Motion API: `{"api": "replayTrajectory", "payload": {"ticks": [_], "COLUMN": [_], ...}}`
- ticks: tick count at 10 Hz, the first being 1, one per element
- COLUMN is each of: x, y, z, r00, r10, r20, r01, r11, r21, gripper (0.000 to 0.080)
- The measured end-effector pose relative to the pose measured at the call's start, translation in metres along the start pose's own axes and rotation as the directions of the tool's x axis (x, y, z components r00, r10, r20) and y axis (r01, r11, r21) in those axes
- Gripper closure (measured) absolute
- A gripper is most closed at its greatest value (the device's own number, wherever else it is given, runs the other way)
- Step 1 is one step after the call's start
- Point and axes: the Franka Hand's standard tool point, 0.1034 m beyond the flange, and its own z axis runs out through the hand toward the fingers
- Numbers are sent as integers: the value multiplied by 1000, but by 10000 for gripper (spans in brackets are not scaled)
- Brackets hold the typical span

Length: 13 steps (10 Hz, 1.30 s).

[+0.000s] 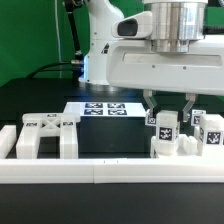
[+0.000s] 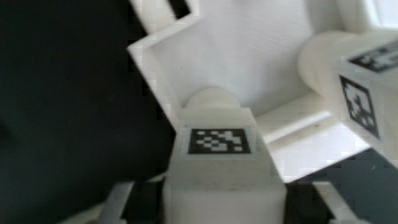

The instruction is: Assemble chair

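A small white chair post (image 1: pixel 165 138) with a black-and-white tag stands upright at the exterior view's right, just behind the low white border rail (image 1: pixel 110 172). My gripper (image 1: pixel 167 124) comes straight down over it, one finger on each side, shut on the post. In the wrist view the tagged post (image 2: pixel 219 135) fills the space between my gripper's (image 2: pixel 222 208) two fingers (image 2: pixel 125 200). A legged frame piece (image 1: pixel 45 136) lies at the exterior view's left. Another tagged white piece (image 1: pixel 211 130) stands right of the held post, and is seen close by in the wrist view (image 2: pixel 365 85).
The marker board (image 1: pixel 100 108) lies flat on the black table behind the parts. A flat white piece (image 2: pixel 187 65) lies beyond the post in the wrist view. The arm's white body (image 1: pixel 160 60) hangs over the right half of the table.
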Motion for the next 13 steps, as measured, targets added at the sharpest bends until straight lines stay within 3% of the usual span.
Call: {"api": "replayTrajectory", "payload": {"ticks": [3, 5, 6, 7, 8, 9, 10, 13], "x": [-3, -3, -3, -3, -3, -3, -4, -1], "y": [-5, -5, -5, -6, -6, -6, -7, -3], "z": [0, 0, 0, 0, 0, -1, -1, -1], "r00": [929, 883, 880, 889, 905, 934, 973, 994], "r10": [371, 470, 476, 458, 425, 357, 233, -112], "r20": [0, 4, 5, 5, 4, 1, -1, -2], "r01": [-371, -470, -476, -458, -425, -357, -233, 112], "r11": [929, 883, 880, 889, 905, 934, 973, 994], "r21": [0, 5, 5, 5, 5, 5, 4, 3], "gripper": [509, 509, 431, 431, 250, 250, 169, 151]}}
